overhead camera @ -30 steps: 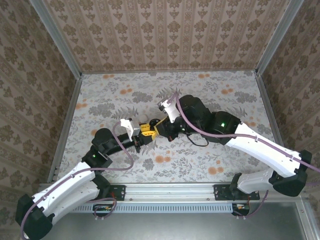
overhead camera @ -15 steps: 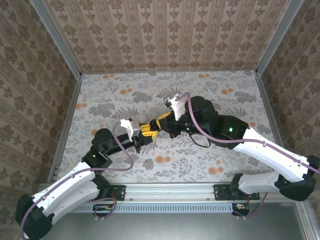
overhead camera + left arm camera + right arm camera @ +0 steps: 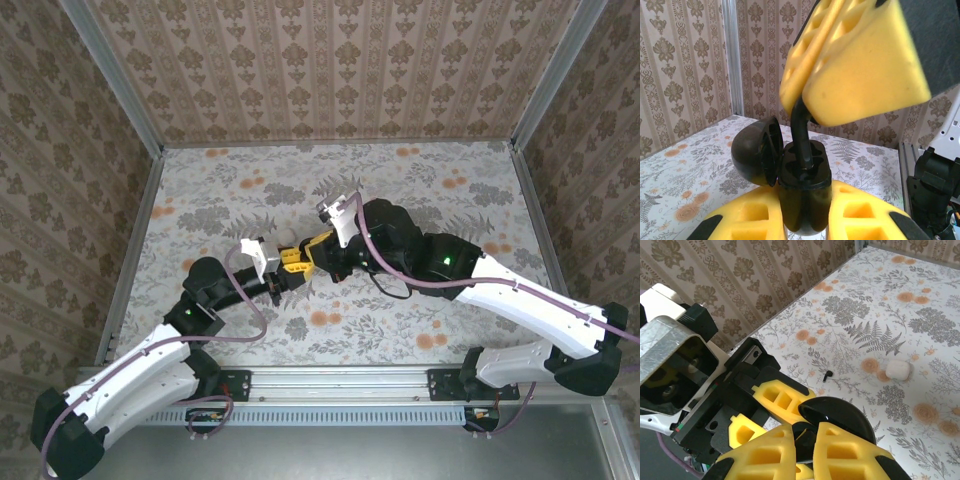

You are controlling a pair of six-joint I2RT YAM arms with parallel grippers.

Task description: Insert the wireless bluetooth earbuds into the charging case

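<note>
The left fingers (image 3: 752,217) clamp an open glossy black plastic case (image 3: 807,200) (lid tipped left), and the right fingers (image 3: 865,85) pinch a thin black earbud (image 3: 801,132) that touches its well.

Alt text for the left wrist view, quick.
An open black charging case is clamped in the left hand, its lid swung left. From above, the right hand holds a black earbud, stem reaching down into the case.

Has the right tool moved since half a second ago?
Yes. The right tool shifted left, judged against the orange flowers printed on the table, and came closer to the left tool.
</note>
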